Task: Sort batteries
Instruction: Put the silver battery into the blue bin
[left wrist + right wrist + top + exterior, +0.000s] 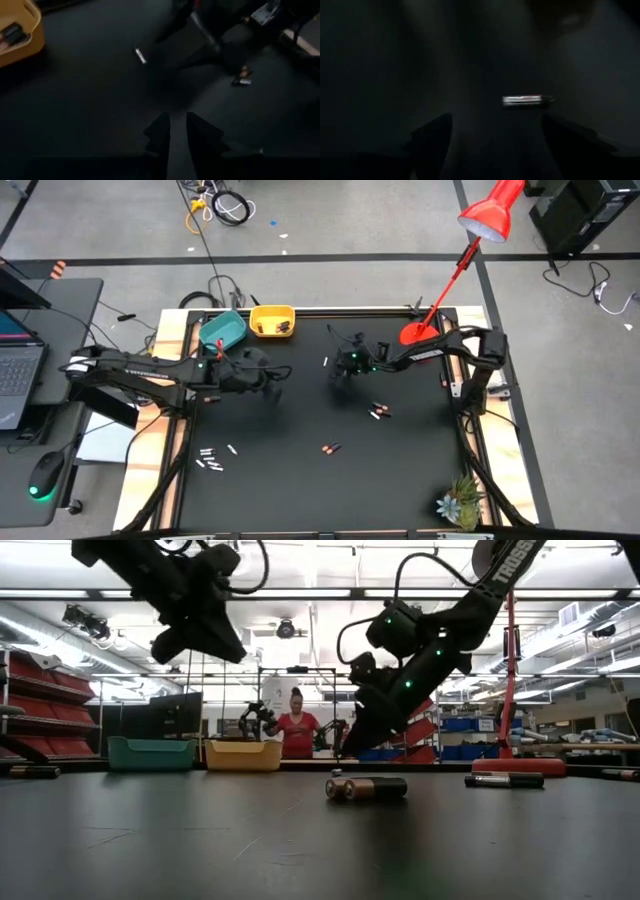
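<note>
black table holds scattered batteries; only the right wrist view shows the right tool spread wide near one silver battery; left tool nearly together, empty.

Ceiling strip lights glare behind the arms, leaving them as dark silhouettes in the low view. From above, the black mat is evenly lit, with soft shadows near the red lamp. Both wrist views are dim and blurred; the silver battery smears.
</note>
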You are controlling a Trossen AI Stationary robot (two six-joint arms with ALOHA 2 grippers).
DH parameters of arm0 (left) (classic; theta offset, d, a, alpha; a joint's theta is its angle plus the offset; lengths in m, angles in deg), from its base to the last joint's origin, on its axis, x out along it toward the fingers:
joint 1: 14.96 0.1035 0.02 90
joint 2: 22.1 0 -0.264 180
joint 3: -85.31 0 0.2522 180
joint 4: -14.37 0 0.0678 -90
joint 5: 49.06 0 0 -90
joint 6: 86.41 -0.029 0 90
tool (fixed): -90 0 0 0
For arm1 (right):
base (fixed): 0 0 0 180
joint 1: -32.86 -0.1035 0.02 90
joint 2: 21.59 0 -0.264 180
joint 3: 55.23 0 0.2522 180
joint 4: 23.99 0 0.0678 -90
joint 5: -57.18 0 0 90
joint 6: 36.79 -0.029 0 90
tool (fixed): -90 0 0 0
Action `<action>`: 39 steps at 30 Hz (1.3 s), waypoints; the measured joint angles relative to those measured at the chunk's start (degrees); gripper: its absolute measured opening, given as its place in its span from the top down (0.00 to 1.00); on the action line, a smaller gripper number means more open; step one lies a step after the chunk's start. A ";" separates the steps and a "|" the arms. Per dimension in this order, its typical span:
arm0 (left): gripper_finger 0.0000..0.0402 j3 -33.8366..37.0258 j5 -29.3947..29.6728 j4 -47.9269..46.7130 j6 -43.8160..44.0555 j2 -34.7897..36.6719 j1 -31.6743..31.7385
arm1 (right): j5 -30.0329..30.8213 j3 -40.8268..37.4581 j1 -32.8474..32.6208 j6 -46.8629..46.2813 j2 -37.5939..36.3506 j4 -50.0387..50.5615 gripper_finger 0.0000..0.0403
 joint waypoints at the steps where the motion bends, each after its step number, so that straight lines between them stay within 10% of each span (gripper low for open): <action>1: 0.82 0.16 -0.01 -1.70 -0.08 0.27 -0.03 | -0.14 -0.02 0.46 -0.10 0.34 -0.07 0.22; 25: 0.82 0.16 -0.17 -3.85 -0.38 0.37 -0.43 | -2.47 -2.35 4.48 -1.48 2.80 2.19 0.35; 39: 0.82 0.16 -0.56 -2.34 -3.55 0.37 -0.36 | -3.75 -0.35 9.35 -16.99 -20.78 39.90 0.41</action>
